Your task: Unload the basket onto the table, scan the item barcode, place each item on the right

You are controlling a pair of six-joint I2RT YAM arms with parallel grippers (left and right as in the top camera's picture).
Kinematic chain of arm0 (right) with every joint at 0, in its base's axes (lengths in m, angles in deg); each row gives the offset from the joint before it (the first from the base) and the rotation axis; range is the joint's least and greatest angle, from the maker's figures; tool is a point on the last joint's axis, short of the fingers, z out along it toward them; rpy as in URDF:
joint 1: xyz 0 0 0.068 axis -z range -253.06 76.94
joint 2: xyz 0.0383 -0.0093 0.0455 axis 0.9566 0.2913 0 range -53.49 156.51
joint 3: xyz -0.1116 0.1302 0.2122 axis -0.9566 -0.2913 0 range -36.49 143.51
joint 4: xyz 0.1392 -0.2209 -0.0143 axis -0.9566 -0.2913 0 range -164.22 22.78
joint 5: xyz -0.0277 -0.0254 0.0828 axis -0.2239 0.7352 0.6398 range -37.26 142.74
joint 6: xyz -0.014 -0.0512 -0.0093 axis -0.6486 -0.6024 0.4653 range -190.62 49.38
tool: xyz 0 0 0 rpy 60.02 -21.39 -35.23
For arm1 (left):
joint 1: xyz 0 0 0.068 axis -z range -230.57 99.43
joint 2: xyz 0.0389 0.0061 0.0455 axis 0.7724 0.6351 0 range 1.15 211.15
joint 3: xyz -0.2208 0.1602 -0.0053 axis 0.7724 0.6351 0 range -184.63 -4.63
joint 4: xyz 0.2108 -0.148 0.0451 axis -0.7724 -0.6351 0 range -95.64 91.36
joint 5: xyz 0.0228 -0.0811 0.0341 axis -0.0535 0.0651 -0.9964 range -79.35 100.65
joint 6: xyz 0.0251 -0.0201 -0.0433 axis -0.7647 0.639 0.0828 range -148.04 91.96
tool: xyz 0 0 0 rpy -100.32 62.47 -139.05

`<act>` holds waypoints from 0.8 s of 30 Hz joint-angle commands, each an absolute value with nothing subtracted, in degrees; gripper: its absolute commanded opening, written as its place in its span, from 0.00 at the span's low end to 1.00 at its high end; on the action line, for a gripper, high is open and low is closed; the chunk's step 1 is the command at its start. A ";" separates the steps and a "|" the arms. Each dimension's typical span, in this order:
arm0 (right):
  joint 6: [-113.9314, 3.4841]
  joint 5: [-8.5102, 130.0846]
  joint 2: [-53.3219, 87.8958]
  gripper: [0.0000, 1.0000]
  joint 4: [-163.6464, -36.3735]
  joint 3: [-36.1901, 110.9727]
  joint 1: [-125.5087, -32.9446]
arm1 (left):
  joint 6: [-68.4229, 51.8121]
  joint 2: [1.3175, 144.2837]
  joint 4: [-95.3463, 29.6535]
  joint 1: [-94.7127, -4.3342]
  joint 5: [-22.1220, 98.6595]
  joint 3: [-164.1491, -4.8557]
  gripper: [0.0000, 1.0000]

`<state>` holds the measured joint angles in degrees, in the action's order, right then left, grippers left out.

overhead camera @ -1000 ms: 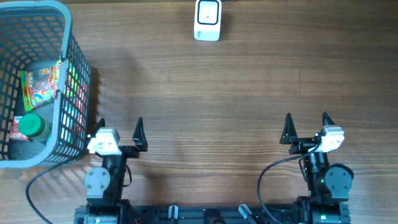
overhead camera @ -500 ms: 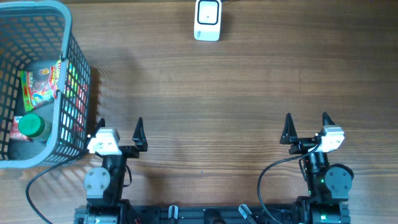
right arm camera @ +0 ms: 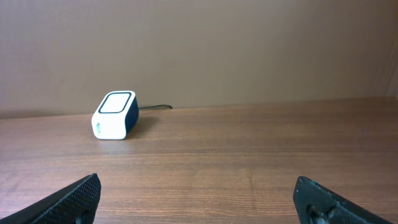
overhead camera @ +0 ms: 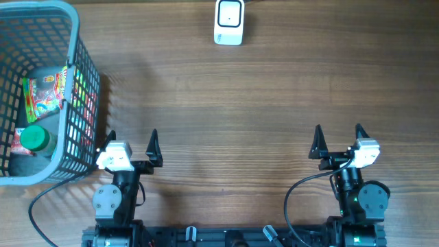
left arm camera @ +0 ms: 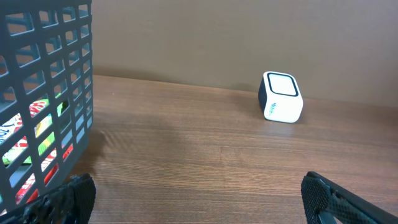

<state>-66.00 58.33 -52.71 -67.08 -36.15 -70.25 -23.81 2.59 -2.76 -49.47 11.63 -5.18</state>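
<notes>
We note both arms parked at the near edge, left gripper (overhead camera: 132, 137) and right gripper (overhead camera: 338, 130) spread wide and empty. The items, a green-capped bottle (overhead camera: 33, 139) and a snack packet (overhead camera: 42, 96), lie in the basket (overhead camera: 73, 62) at the left, handy to the left arm. The scanner (overhead camera: 229, 22) sits far centre, likely within reach of both arms.

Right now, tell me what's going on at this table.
Nothing is being handled yet. The left claw and right claw both sit open and empty at the near edge of the wooden table. The white barcode scanner stands at the far edge, untouched. A colourful packet and a green-capped bottle lie in the grey basket on the robot's left.
</notes>
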 commanded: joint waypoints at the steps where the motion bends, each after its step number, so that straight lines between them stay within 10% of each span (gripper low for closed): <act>1: -66.57 59.20 -53.06 1.00 -66.89 -36.19 -70.58 | -23.27 2.08 -3.00 -49.84 11.65 -4.94 1.00; 24: -66.59 59.20 -53.06 1.00 -66.89 -36.19 -70.58 | -22.63 11.46 -0.84 -49.69 26.29 -16.42 1.00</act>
<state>-66.00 58.33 -52.71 -67.08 -36.15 -70.25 -23.07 6.06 -0.25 -49.47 22.16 -8.33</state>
